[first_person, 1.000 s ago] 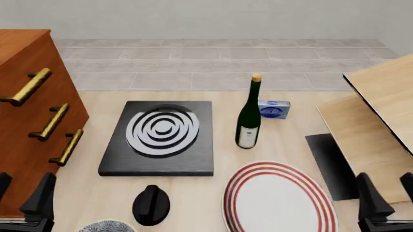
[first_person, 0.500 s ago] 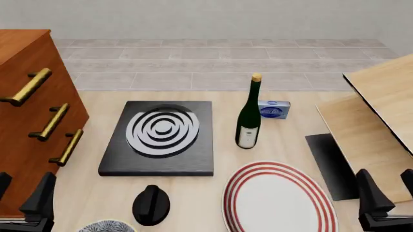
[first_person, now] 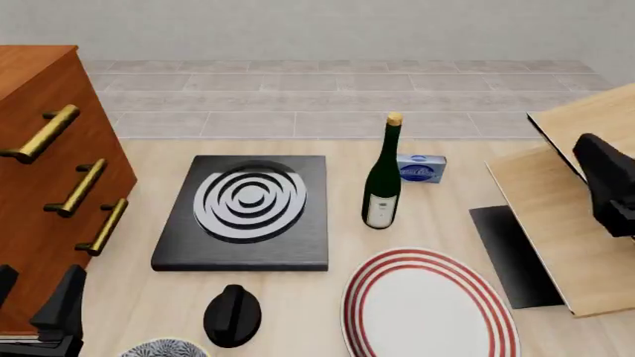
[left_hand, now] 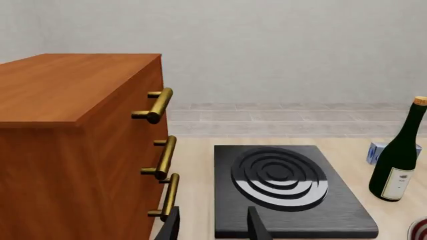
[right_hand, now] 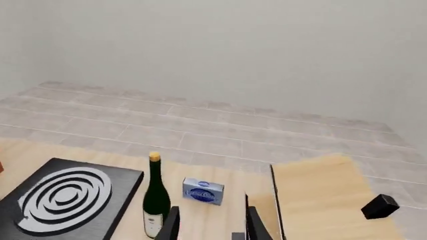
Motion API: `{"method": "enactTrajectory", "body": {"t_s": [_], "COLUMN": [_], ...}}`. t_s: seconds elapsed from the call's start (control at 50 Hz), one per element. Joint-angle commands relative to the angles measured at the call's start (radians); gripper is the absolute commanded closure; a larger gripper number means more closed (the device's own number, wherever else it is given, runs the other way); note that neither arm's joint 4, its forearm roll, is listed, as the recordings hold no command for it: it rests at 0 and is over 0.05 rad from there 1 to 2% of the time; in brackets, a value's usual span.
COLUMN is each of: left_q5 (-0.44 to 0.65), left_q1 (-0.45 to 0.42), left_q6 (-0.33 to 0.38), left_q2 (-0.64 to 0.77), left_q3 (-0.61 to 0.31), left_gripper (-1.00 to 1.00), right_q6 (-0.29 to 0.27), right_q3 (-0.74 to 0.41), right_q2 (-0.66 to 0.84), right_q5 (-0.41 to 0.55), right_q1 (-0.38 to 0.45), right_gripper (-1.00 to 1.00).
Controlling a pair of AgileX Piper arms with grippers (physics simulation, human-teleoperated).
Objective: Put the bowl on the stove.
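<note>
Only the rim of the blue-and-white patterned bowl (first_person: 163, 349) shows, at the front view's bottom edge, left of centre. The black square stove (first_person: 248, 212) with grey-white rings lies farther back on the table, also seen in the left wrist view as the stove (left_hand: 287, 192) and in the right wrist view as the stove (right_hand: 67, 197). My left gripper (first_person: 35, 301) sits low at the near left, open and empty, a little left of the bowl. My right gripper (first_person: 607, 182) hangs raised at the right edge, open and empty, far from both. Neither wrist view shows the bowl.
A wooden dresser (first_person: 40, 186) with brass handles fills the left. A black oval knob (first_person: 232, 314) sits beside the bowl. Right of the stove stand a wine bottle (first_person: 383, 178) and a blue box (first_person: 421, 169). A red-ringed plate (first_person: 429, 309) lies near front; wooden boards (first_person: 566, 216) lie right.
My right gripper has risen from the near right corner to mid-height at the right edge. The left gripper and the objects have not moved.
</note>
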Motion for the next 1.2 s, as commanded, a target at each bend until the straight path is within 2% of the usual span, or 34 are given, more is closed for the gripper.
{"method": "enactTrajectory", "body": {"t_s": [0.02, 0.06, 0.12, 0.2, 0.24, 0.32, 0.5, 0.54, 0.56, 0.6, 0.9, 0.94, 1.08, 1.2], "left_q5": [0.0, 0.0, 0.0, 0.0, 0.0, 0.0, 0.0, 0.0, 0.0, 0.0, 0.0, 0.0, 0.0, 0.0], "left_q1": [0.0, 0.0, 0.0, 0.0, 0.0, 0.0, 0.0, 0.0, 0.0, 0.0, 0.0, 0.0, 0.0, 0.0], "left_q6": [0.0, 0.0, 0.0, 0.0, 0.0, 0.0, 0.0, 0.0, 0.0, 0.0, 0.0, 0.0, 0.0, 0.0], "left_q2": [0.0, 0.0, 0.0, 0.0, 0.0, 0.0, 0.0, 0.0, 0.0, 0.0, 0.0, 0.0, 0.0, 0.0], "left_q3": [0.0, 0.0, 0.0, 0.0, 0.0, 0.0, 0.0, 0.0, 0.0, 0.0, 0.0, 0.0, 0.0, 0.0], "left_gripper": [-1.0, -1.0, -1.0, -1.0, -1.0, -1.0, -1.0, -1.0, -1.0, -1.0, -1.0, -1.0, -1.0, -1.0], "right_q6": [0.021, 0.025, 0.074, 0.07, 0.102, 0.116, 0.163, 0.128, 0.128, 0.157, 0.195, 0.221, 0.226, 0.252], "right_q3": [-0.324, -0.346, -0.397, -0.446, -0.468, -0.514, -0.537, -0.538, -0.538, -0.534, -0.554, -0.558, -0.572, -0.585], "right_q2": [0.267, 0.292, 0.346, 0.412, 0.446, 0.499, 0.605, 0.637, 0.637, 0.65, 0.755, 0.776, 0.833, 0.893], "right_q5": [0.136, 0.143, 0.162, 0.179, 0.194, 0.211, 0.208, 0.211, 0.211, 0.194, 0.174, 0.171, 0.141, 0.112], "right_q1": [0.174, 0.216, 0.248, 0.308, 0.329, 0.385, 0.495, 0.496, 0.496, 0.522, 0.612, 0.625, 0.643, 0.644], "right_gripper": [-1.0, -1.0, -1.0, -1.0, -1.0, -1.0, -1.0, -1.0, -1.0, -1.0, -1.0, -1.0, -1.0, -1.0]}}
